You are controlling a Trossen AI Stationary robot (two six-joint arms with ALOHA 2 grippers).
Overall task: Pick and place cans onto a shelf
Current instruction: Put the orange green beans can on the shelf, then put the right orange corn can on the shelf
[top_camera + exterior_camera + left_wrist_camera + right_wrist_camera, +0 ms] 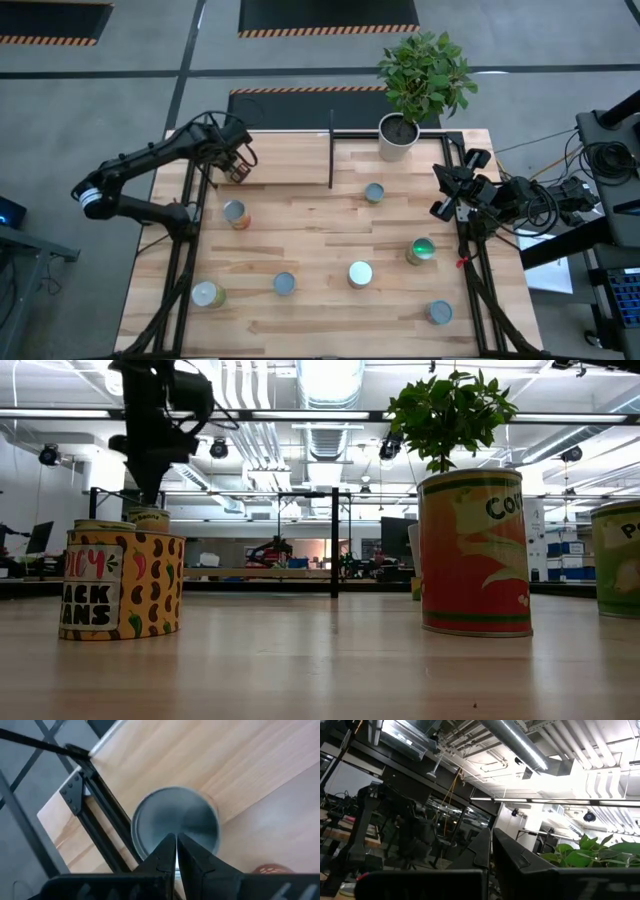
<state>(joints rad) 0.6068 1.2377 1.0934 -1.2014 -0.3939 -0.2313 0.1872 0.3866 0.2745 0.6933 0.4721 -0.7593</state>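
Left gripper [238,170], fingers pressed together and empty, hovered directly above a silver-topped round metal can [175,826] on the light-wood, black-framed shelf [285,160]; placement apparently done, next move: fetching another can.

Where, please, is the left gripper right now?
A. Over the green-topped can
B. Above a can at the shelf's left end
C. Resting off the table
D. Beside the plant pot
B: the left gripper hangs with fingers shut over a silvery-topped can at the left end of the shelf.
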